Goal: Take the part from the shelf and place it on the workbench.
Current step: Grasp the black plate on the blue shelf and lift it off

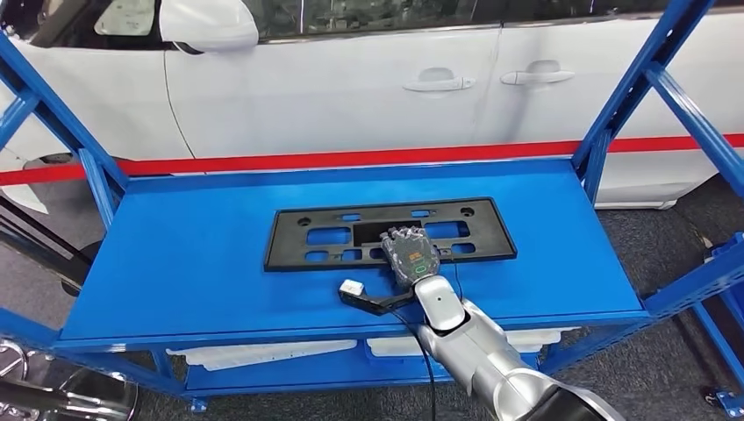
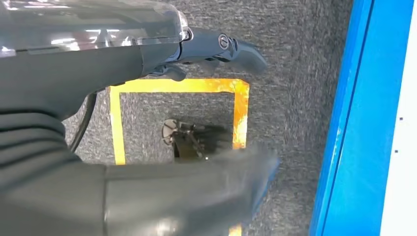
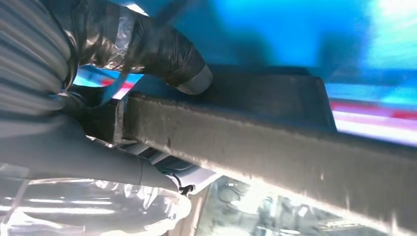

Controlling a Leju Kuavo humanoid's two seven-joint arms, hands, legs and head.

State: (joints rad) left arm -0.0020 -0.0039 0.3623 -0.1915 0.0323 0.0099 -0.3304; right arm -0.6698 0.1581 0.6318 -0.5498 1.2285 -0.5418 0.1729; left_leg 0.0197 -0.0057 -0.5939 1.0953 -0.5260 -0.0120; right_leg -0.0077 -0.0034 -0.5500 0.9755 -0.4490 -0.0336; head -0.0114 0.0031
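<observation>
One part (image 1: 390, 231) is held up just above the blue shelf (image 1: 193, 263), near the middle, long side across my view. It is a black plastic frame, like a plate holder, with many cut-outs. I judge it light and rather stiff, but long and thin, so it may bend a little or swing if I lift it from one end. Its top looks smooth, so a flat press alone could slip; the near rim is the better place to take hold.

My right hand (image 1: 409, 254) is over the near rim, a bit right of the middle. In the right wrist view the thumb (image 3: 167, 59) sits on one side of the rim (image 3: 255, 137) and the fingers (image 3: 88, 162) on the other, so I judge it is closed on the part, though I cannot tell how firm the hold is. My left hand (image 2: 147, 123) hangs over grey carpet (image 2: 295, 73) with a yellow marking (image 2: 177, 86), fingers apart, holding nothing.

The shelf top is painted metal, probably slippery, so the part can slide when pushed. Blue uprights (image 1: 627, 96) stand at both ends; the part can come out between them with room to turn. Behind the shelf is a white car (image 1: 351, 79). A lower shelf carries white pieces (image 1: 263, 353).
</observation>
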